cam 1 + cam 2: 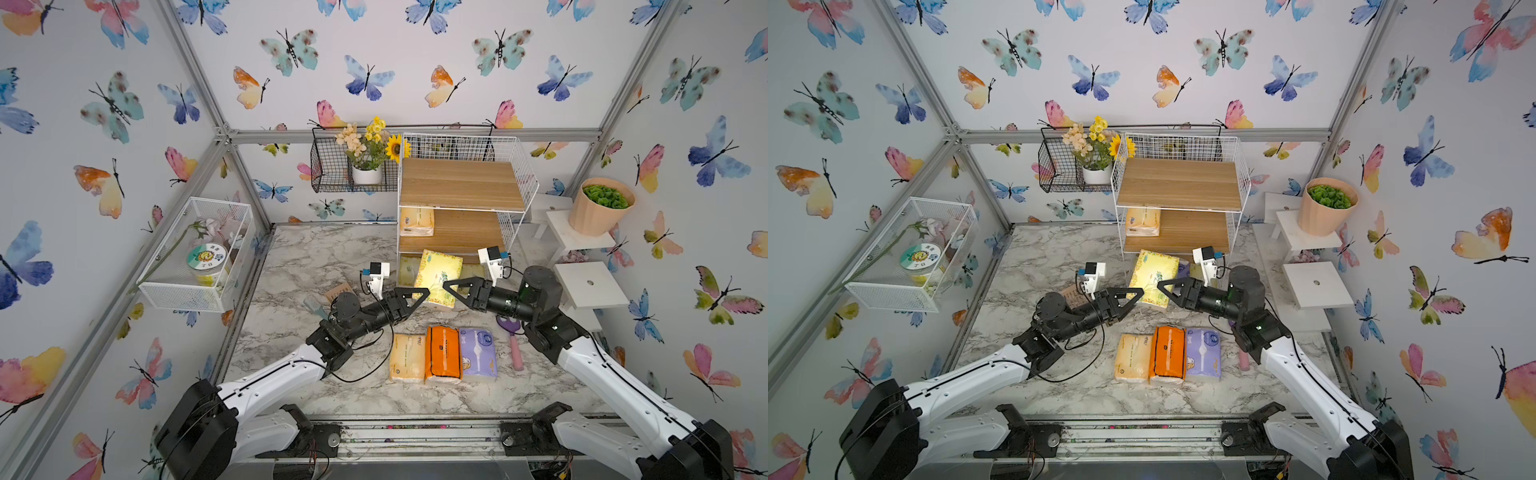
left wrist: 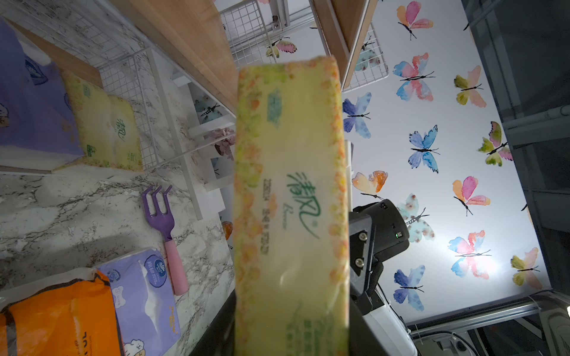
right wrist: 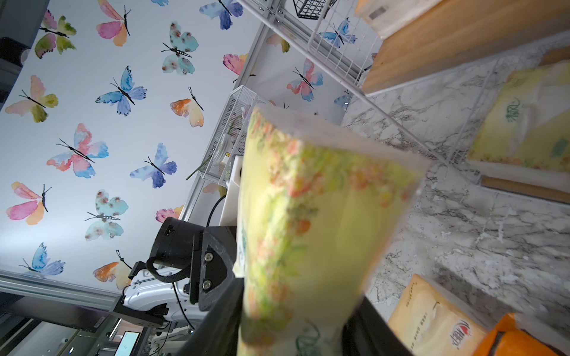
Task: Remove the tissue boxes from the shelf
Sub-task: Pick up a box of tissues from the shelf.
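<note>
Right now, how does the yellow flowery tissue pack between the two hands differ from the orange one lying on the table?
The yellow-green pack is gripped, tilted, between the left hand and right hand; the orange pack lies flat on the table, untouched. The yellow-green pack has a flowery border and green script; the orange pack has black lines. Both are soft plastic-wrapped bricks, off the shelf.
</note>
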Controlling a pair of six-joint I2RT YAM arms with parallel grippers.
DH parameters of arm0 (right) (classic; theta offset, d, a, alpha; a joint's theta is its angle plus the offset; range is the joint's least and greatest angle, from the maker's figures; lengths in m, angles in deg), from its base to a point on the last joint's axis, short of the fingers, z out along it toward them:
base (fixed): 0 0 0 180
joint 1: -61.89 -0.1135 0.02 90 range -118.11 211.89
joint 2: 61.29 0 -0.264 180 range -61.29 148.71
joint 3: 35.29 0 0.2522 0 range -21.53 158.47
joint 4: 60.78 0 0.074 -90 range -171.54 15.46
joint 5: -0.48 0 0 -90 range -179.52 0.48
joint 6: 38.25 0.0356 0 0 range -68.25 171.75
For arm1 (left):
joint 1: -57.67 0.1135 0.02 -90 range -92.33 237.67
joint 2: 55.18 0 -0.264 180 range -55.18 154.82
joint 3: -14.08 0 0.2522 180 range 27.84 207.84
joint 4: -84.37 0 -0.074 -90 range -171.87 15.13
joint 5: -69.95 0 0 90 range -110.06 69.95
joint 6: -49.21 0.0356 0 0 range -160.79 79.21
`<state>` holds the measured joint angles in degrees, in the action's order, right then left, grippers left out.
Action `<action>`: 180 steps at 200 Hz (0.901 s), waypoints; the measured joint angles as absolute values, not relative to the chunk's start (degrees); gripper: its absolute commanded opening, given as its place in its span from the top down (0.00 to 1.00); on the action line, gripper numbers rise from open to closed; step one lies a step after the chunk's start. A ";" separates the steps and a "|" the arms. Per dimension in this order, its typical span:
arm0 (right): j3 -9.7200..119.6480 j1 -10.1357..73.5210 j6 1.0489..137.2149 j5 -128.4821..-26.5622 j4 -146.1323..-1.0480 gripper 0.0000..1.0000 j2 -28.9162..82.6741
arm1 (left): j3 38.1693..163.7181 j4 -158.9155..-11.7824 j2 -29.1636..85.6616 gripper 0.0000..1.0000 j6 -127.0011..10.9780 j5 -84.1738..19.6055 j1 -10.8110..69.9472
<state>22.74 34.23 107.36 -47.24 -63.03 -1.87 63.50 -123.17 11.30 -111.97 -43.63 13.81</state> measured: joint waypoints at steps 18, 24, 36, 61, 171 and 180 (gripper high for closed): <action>22.74 34.30 107.65 -47.00 -62.68 0.63 -1.58 | 63.52 -122.68 11.30 0.32 -111.38 -43.85 13.85; 22.74 34.32 107.58 -46.89 -62.64 0.64 -1.45 | 63.54 -122.51 11.30 0.23 -111.31 -43.98 13.90; 22.74 34.32 107.65 -46.74 -62.71 0.66 -1.08 | 63.63 -121.88 11.25 0.06 -111.29 -44.41 13.99; 22.74 34.32 107.58 -46.65 -62.99 0.70 -0.40 | 63.67 -119.76 10.27 0.01 -110.61 -44.44 14.25; 20.47 27.87 101.61 -49.12 -72.91 0.81 5.10 | 47.91 -83.17 -16.20 0.00 -117.91 -33.68 30.44; 21.00 25.65 101.00 -50.08 -74.14 0.80 6.70 | 47.50 -78.82 -19.35 0.02 -118.50 -31.72 30.99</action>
